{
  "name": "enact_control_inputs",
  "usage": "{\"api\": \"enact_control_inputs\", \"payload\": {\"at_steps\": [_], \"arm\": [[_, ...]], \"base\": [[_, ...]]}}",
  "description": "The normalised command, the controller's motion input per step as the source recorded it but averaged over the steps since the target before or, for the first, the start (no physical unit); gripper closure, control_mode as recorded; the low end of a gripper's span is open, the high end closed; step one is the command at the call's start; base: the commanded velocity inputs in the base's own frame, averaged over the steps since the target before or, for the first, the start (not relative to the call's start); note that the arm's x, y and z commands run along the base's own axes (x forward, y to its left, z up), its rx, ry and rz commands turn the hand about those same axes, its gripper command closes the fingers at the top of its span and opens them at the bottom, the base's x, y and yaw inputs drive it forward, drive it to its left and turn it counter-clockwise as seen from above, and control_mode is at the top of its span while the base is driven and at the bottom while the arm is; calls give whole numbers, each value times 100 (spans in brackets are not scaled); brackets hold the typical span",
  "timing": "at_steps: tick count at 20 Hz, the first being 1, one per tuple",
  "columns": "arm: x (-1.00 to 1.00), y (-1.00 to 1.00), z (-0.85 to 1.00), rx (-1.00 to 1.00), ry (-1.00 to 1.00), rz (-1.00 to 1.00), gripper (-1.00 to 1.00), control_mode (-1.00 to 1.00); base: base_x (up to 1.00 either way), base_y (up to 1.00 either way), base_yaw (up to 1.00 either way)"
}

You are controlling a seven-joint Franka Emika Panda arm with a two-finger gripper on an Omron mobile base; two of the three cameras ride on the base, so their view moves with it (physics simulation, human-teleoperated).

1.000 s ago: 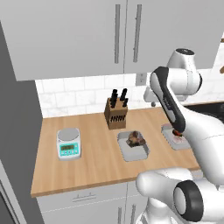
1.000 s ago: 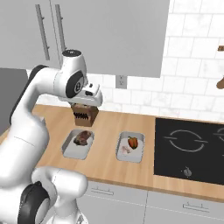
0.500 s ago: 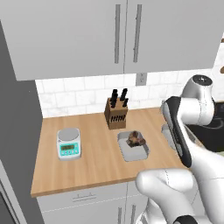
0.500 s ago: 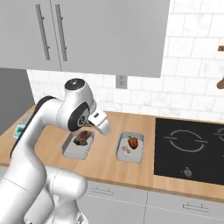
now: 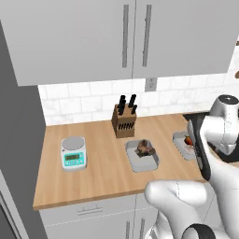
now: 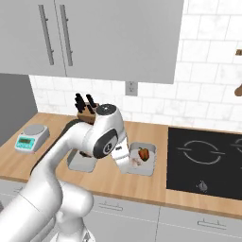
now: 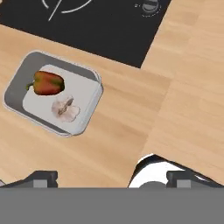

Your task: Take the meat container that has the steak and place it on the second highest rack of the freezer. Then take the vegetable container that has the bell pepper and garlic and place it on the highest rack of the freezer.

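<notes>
The meat container (image 5: pixel 142 155) is a grey tray with the dark brown steak (image 5: pixel 145 148) in it, in front of the knife block. To its right sits the vegetable container (image 7: pixel 54 98), a matching tray (image 6: pixel 140 159) that holds the orange-red bell pepper (image 7: pixel 47 83) and the pale garlic (image 7: pixel 65 109). My gripper (image 7: pixel 111 177) hangs above the bare wood just beside that tray, open, its fingertips (image 7: pixel 41 177) wide apart with nothing between them. My arm covers part of the meat container (image 6: pixel 80 161) in the right base view. The freezer's racks are out of view.
A knife block (image 5: pixel 124 122) stands at the back of the counter and a small scale (image 5: pixel 73 152) at its left. A black cooktop (image 6: pixel 208 158) lies right of the vegetable tray. A tall dark grey panel (image 5: pixel 18 140) bounds the counter's left end. Wall cabinets (image 5: pixel 135 37) hang overhead.
My arm has swung down and to the right, from over the meat container to beside the vegetable container. The jaws have spread a little wider. Both trays stay put.
</notes>
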Motion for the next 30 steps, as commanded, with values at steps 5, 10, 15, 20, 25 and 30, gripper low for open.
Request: {"api": "enact_control_inputs", "payload": {"at_steps": [5,10,15,20,25,30], "arm": [[14,-75,-5,26,3,-14,-100,-100],[33,-23,-43,31,0,-9,-100,-100],[44,0,-50,10,1,-3,-100,-100],[44,9,-47,0,0,-5,-100,-100],[16,2,-34,0,0,-4,-100,-100],[6,1,-36,0,0,-2,-100,-100]], "base": [[0,0,0],[0,0,0],[0,0,0],[0,0,0],[0,0,0],[0,0,0]]}}
